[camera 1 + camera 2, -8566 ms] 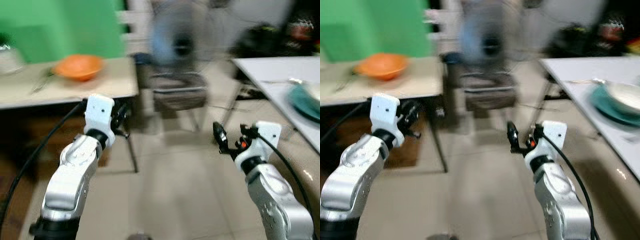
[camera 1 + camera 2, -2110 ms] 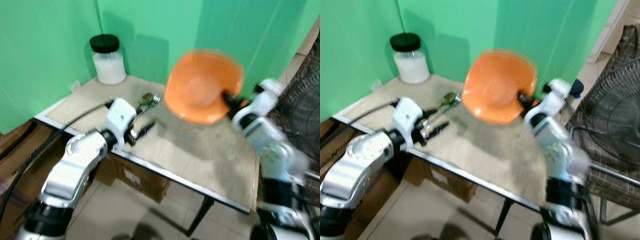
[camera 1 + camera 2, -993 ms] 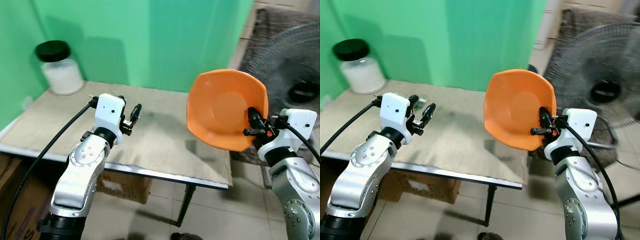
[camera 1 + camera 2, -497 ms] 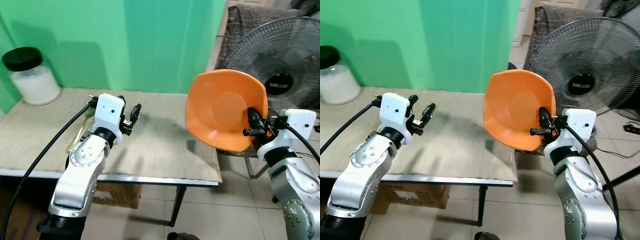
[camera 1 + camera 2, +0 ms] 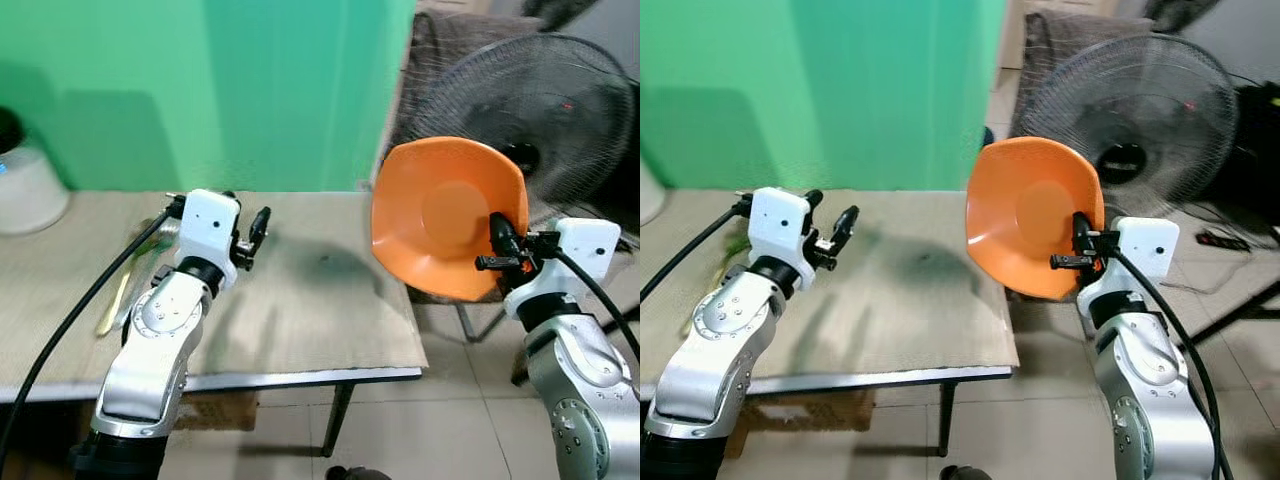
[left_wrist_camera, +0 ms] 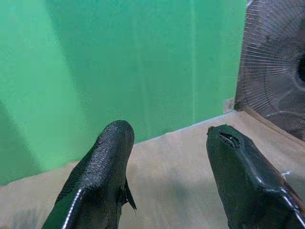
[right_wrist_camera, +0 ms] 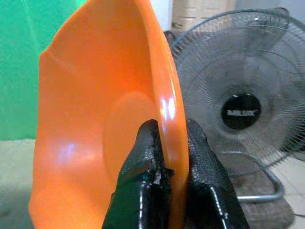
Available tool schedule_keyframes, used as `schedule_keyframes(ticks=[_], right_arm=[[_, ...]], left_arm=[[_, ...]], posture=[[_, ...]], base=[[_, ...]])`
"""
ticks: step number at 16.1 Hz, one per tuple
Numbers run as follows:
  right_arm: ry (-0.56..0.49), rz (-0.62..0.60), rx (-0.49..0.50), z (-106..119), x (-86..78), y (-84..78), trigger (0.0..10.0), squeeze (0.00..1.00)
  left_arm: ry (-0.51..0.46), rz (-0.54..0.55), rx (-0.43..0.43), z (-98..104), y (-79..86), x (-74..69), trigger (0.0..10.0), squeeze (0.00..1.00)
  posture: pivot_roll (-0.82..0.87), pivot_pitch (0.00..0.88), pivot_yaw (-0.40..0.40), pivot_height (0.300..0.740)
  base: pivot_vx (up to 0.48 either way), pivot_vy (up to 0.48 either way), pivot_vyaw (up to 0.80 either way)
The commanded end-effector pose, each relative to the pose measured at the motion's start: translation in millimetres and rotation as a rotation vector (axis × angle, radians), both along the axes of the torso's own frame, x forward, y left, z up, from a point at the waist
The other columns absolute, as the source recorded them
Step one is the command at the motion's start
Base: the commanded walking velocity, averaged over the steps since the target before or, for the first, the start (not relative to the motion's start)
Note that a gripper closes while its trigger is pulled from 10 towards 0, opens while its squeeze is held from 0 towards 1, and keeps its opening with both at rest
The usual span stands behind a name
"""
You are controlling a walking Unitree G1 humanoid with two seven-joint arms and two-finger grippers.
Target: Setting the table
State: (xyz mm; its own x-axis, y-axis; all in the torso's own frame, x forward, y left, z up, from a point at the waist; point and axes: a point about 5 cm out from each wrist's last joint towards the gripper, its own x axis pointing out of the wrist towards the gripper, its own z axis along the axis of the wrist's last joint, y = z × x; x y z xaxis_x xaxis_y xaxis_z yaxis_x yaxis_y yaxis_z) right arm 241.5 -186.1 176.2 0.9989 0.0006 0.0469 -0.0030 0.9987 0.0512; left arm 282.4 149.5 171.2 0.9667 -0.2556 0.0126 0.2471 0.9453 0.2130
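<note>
One orange plastic bowl (image 5: 445, 216), rim pinched by the right gripper (image 5: 497, 243), hangs tilted beyond the beige table's (image 5: 330, 330) edge; left gripper (image 6: 169, 157) gapes empty.

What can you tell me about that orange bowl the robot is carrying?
The orange bowl is a shallow dish with a softly angular rim and a round flat centre, glossy like plastic, and it looks empty. It is held in the air, tipped on its edge so its hollow faces the robot, beyond the table's right end and in front of a standing fan. The right gripper alone touches it: its jaws are pinched on the rim, one finger inside, one behind.
</note>
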Motion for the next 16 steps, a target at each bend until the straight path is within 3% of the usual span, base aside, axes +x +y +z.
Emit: schedule_keyframes(ticks=[1, 16], right_arm=[[-0.040, -0.006, -0.014, 5.9, 1.1, 0.1, 10.0, 0.00], [-0.019, 0.010, -0.017, 2.7, -1.5, 4.1, 10.0, 0.00]], left_arm=[[-0.013, 0.006, 0.004, 2.9, -0.4, -1.6, 10.0, 0.00], [-0.004, -0.027, -0.001, 2.9, -5.1, -1.1, 10.0, 0.00]], posture=[[0.03, 0.000, -0.057, 0.740], [0.02, 0.000, -0.045, 0.740]], base=[[0.000, 0.000, -0.79], [0.000, 0.000, -0.80]])
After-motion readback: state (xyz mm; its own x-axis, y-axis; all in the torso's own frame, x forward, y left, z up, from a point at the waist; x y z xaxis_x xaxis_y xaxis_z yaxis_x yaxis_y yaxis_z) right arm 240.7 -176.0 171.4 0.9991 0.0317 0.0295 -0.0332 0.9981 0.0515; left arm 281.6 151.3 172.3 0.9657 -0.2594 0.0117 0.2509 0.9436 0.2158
